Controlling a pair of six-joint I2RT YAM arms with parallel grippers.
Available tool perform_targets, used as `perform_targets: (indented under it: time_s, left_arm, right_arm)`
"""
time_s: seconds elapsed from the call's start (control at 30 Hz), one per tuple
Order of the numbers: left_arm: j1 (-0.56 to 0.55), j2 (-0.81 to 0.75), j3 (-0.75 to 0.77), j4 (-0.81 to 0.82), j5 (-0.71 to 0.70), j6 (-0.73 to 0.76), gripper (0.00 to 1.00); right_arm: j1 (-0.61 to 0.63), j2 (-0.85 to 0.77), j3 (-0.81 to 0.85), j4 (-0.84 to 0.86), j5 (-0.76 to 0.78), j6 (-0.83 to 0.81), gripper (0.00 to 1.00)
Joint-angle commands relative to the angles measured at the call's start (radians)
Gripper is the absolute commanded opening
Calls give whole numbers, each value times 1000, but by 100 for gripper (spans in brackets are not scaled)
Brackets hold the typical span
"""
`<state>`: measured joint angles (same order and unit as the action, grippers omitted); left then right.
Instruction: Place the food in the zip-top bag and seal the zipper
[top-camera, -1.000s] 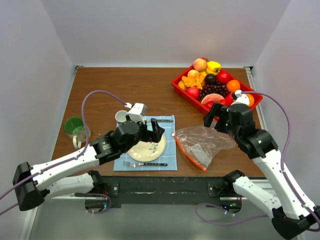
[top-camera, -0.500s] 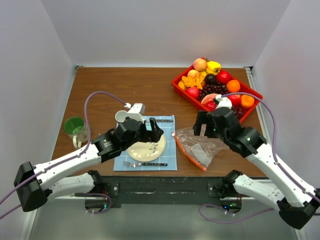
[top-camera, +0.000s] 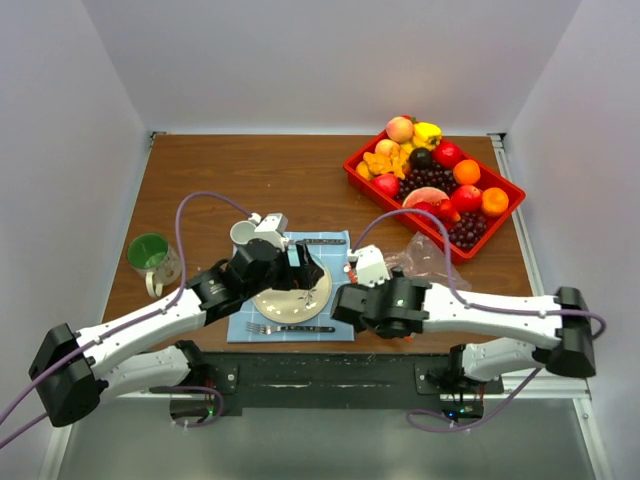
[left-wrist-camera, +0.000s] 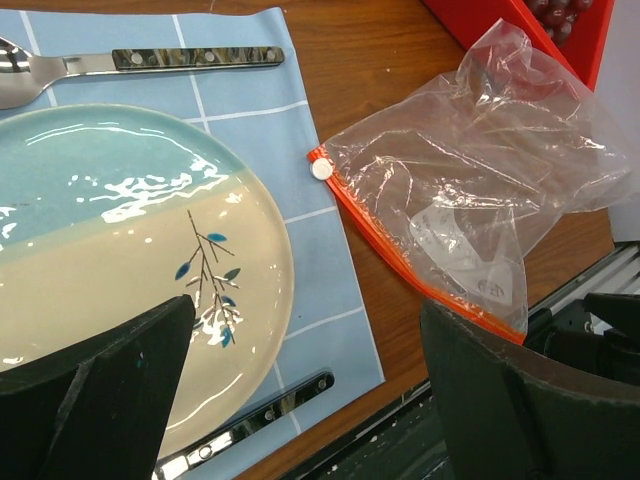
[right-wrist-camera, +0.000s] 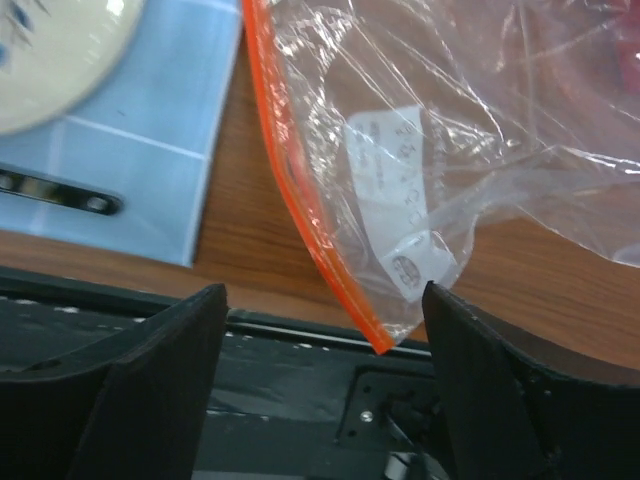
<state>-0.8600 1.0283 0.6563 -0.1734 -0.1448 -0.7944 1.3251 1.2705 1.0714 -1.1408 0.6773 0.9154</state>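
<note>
Brown wood table (top-camera: 250, 170), white walls on three sides. Your left fingers (top-camera: 305, 270) stand wide apart with nothing between them, hovering over the plate (left-wrist-camera: 120, 230). The plate sits on a blue placemat (left-wrist-camera: 320, 170), mostly on the left-finger side in the wrist view. A piece of cutlery (left-wrist-camera: 195, 58) lies on the mat beyond the plate, past the fingertips.

Your right fingers (top-camera: 345, 302) are also apart and not clamped on anything. In the right wrist view they straddle the near corner of the zip-top bag (right-wrist-camera: 450, 130). The zipper (right-wrist-camera: 300, 222) runs up between them, and the rest of the bag spreads toward the right-finger side. The table's front edge is just under the tips.

From the left wrist view the bag lies beyond the right-hand finger, crinkled and mostly flat on the table. Its white slider (left-wrist-camera: 321, 169) is at the far end of the zipper, just beside the mat. Only the bag's own printed patch shows through the plastic.

The food (top-camera: 430, 170) is all piled in the red tray (top-camera: 352, 170), well apart from both sets of fingers, beyond the bag. Apples, oranges, grapes, a peach, yellow pieces and a watermelon slice are visible. A white mug (top-camera: 243, 233) sits just behind the left fingers, and a green cup (top-camera: 148, 252) is farther out to their left.
</note>
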Motion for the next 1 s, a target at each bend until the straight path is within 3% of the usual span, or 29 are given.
perform_targets:
  time_s: [0.0,0.07,0.2,0.43,0.67,0.97]
  left_arm:
    - [9,-1,-6,61,28,-12,100]
    - [10,-4,-6,64,34,-11,100]
    - [16,-8,-7,61,40,-6,100]
    - [29,-27,-11,52,47,-2,100]
    - [33,-28,-26,71,65,-2,100]
    - [36,-40,-40,72,68,-11,100]
  right_arm:
    - [23,47,-25,-90,68,109,77]
    - [23,43,-53,-44,53,80,65]
    - [23,84,-70,32,9,2,52]
    - [23,223,-80,64,-10,-13,49]
    - [20,297,-59,19,74,22,48]
    - [-7,352,-50,-22,148,43,38]
